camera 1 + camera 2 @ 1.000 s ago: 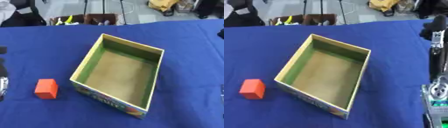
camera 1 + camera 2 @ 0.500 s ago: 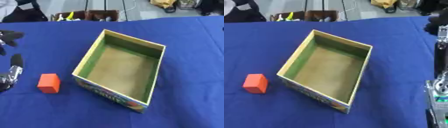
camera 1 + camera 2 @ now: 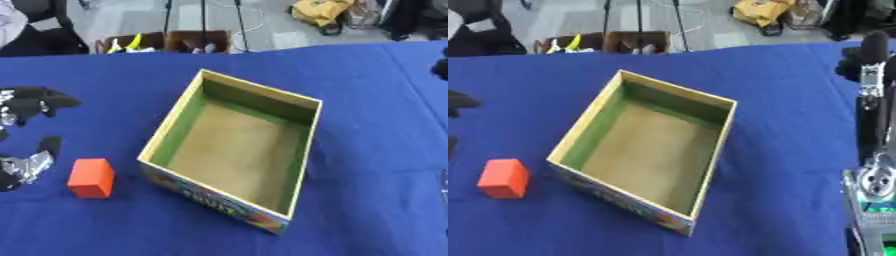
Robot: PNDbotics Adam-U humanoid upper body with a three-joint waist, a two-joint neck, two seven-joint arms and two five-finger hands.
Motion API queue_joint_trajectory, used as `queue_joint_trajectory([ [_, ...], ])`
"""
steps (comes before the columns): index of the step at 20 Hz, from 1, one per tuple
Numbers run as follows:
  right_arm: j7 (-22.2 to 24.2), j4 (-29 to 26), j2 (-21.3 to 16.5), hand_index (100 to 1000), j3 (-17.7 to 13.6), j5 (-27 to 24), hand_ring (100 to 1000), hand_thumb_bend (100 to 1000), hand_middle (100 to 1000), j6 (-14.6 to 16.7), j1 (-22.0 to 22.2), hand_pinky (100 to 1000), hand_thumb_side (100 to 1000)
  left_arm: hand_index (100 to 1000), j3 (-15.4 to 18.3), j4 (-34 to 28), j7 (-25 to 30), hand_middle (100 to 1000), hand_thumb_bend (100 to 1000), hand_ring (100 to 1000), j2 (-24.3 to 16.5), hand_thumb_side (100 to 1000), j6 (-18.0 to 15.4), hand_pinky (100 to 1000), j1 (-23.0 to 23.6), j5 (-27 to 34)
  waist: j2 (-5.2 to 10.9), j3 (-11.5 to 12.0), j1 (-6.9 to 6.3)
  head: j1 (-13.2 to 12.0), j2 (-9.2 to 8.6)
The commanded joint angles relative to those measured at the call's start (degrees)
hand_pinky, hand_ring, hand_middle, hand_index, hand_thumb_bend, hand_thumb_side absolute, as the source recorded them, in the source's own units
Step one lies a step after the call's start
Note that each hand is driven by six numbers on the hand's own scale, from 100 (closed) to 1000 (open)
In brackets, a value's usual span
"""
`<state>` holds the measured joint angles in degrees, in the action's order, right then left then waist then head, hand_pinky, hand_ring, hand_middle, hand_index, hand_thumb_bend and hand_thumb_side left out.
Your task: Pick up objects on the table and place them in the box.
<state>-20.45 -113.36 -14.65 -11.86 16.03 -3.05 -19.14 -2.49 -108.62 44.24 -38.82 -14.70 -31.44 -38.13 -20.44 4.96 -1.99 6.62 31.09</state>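
Left hand: the left hand [image 3: 26, 130] shows at the left edge of the left eye view, black fingers [image 3: 42, 100] above and the thumb [image 3: 48, 146] below with silver parts behind. Fingers and thumb stand apart; nothing is held between them.
Right hand: only an arm-like black and silver structure [image 3: 872, 150] shows along the right edge of the right eye view. No fingers can be made out there, so the right hand's state cannot be told.
Task's thing: an orange block [image 3: 92, 178], lying on the blue surface [image 3: 367, 100], alone and untouched.
Block from left hand: just beside the thumb, on its box side and slightly toward the robot. A narrow strip of blue shows between thumb and block, so they are apart.
Block's axis: looks nearly cubic, a little wider than tall in these views; no clear long axis to line up with.
Box: an open box [image 3: 302, 150], green inner walls, tan floor, printed front wall, empty. It lies beyond the block from the left hand, the block near its front-left corner but not touching.
Nearer hand: the left, clearly. The right side is across the box, well apart from the block.
Judgement: picking has not begun. The coming move likely calls for the left hand to shift slightly toward the box and down, so that the fingers and thumb straddle the block.
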Motion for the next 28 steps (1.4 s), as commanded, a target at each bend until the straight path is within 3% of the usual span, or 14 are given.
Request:
queue_joint_trajectory([
  [1, 0.3, -1.2, -0.6, 652, 0.1, 0.0, 599, 501, 530, 0.1, -0.3, 695, 1000, 1000, -0.9, 1.5, 6.1, 887, 271, 777, -2.7, 830, -0.7, 604, -1.6, -0.4, 1.49, -0.2, -0.06, 0.1, -0.98],
  [14, 0.7, -1.2, -0.5, 650, 0.2, 0.0, 597, 501, 528, -0.1, -0.1, 695, 1000, 1000, -6.1, 13.4, 7.7, 922, 642, 794, -3.2, 945, -1.7, 639, -4.3, -7.3, 1.45, -0.6, -0.22, -0.5, -1.51],
  [28, 0.9, -1.2, -0.5, 650, 0.3, 0.0, 597, 499, 527, -0.2, 0.3, 696, 1000, 1000, -9.5, 21.3, 7.7, 884, 632, 781, -2.8, 916, -3.3, 619, -8.3, -11.2, 1.23, -0.8, -0.47, -1.3, -1.38],
])
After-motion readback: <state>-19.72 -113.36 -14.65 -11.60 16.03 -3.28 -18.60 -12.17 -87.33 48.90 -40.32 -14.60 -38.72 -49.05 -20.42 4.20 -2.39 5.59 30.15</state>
